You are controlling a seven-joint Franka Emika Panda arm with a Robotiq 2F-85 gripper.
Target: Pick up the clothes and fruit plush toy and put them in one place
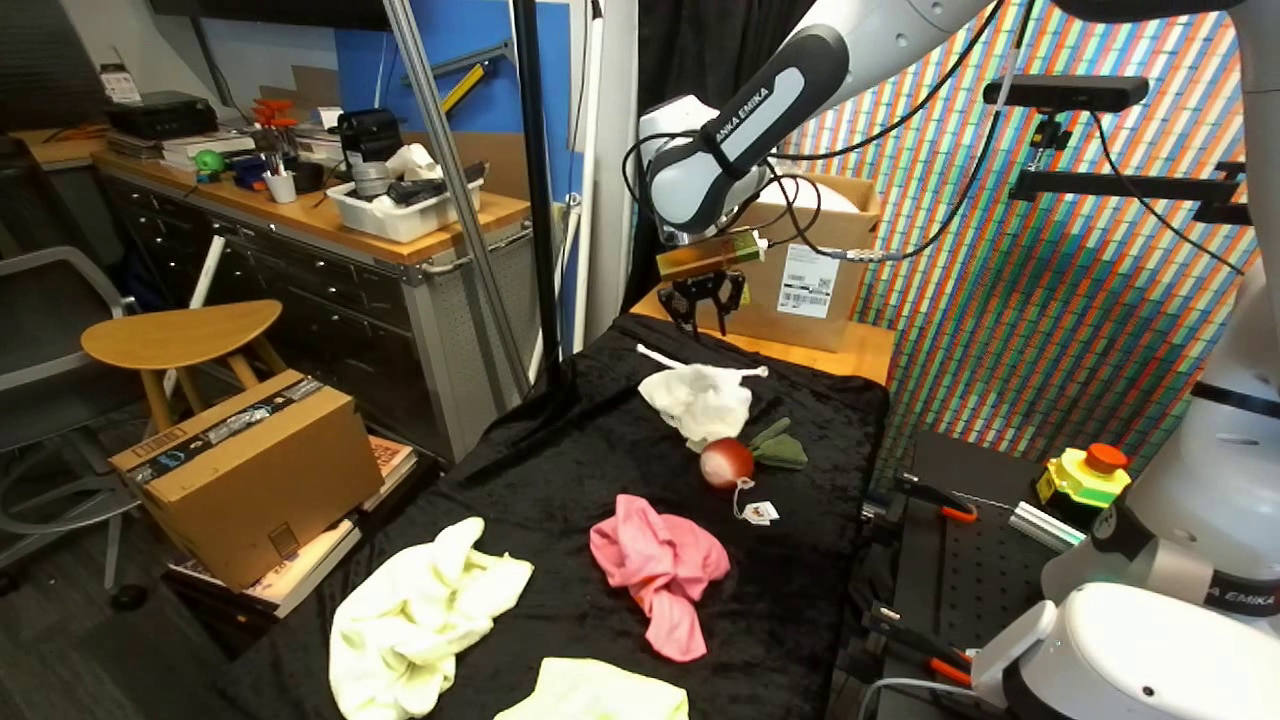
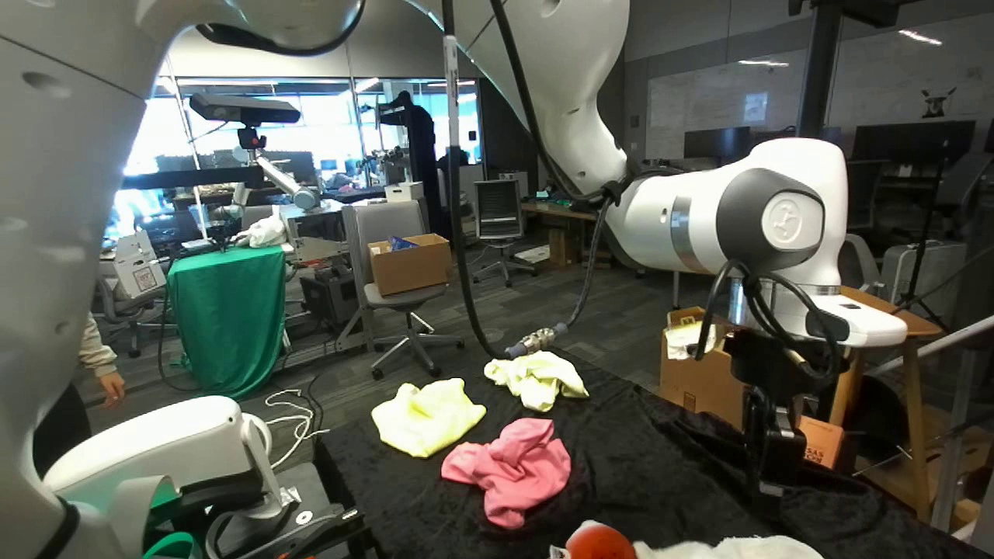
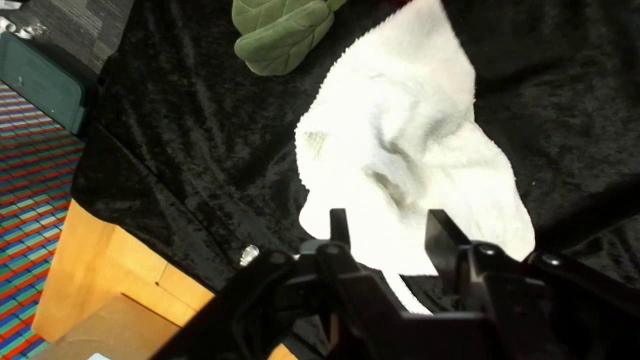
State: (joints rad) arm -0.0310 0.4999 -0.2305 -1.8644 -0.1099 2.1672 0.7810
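Jaws stood moderately parted, gripping nothing. The white garment (image 1: pixel 700 398) lay near the surface edge (image 1: pixel 820 388) beside the cardboard box (image 1: pixel 768 288); it was judged light, soft, and best pinched at its central fold (image 3: pixel 392 182).

- My white Panda arm (image 1: pixel 895 45) is displaying "ANKA EMIKA" (image 1: pixel 742 115) on dark grey.
- My white joint cap (image 2: pixel 792 229) is bearing an emblem (image 2: pixel 783 220).
- Black cables (image 2: pixel 457 210) are looping around me.
- My black Robotiq gripper (image 3: pixel 387 227) is showing silvery screws (image 3: pixel 487 249).
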